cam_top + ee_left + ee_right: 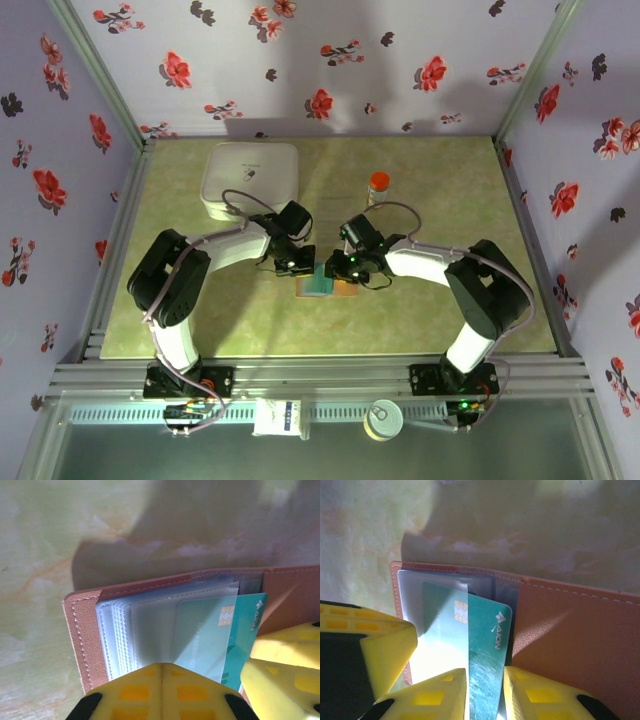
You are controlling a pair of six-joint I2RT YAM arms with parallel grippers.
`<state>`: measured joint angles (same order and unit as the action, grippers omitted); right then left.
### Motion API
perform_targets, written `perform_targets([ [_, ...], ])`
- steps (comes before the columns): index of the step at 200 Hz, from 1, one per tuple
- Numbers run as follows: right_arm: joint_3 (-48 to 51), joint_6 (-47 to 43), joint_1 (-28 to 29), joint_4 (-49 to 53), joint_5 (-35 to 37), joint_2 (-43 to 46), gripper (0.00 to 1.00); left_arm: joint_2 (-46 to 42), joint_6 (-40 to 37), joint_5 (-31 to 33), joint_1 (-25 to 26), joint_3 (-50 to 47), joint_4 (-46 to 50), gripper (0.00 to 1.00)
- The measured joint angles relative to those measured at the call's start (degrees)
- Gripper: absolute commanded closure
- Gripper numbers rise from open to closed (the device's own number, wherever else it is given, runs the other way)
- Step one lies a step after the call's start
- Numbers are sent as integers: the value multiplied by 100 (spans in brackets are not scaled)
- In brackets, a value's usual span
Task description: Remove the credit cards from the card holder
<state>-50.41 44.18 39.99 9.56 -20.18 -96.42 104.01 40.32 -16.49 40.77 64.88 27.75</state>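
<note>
Teal card [485, 655] half out of its clear sleeve in the open card holder [575, 630] at mid-table, long axis running straight back into the right gripper [485, 695]. Not yet clamped there between the closing right fingers; left gripper [161, 692] shut, pinning the sleeves [150, 630] just beside.

The card holder [82, 640] is a tan-brown leather bifold with pale stitching, lying open and flat on the greenish table, right in the middle between the two arms. Inside there's a stack of clear, frosted plastic sleeves. One teal credit card [487, 645] with a gold chip and white logo sticks partway out of a sleeve, tilted a bit, its printed side up.
</note>
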Motion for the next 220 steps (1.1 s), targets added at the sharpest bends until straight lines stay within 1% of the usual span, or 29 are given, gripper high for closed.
perform_targets([
  [66,22,11,-15,-190,-105,-68,76,9,-20,46,0,0,57,100],
  [121,363,299,-155,-785,-411,-68,83,11,-22,68,0,0,63,100],
  [174,492,494,-203,-1244,-647,-70,82,13,-20,87,0,0,61,100],
  [220,566,557,-227,-1427,-752,-70,86,13,-22,98,0,-2,63,100],
])
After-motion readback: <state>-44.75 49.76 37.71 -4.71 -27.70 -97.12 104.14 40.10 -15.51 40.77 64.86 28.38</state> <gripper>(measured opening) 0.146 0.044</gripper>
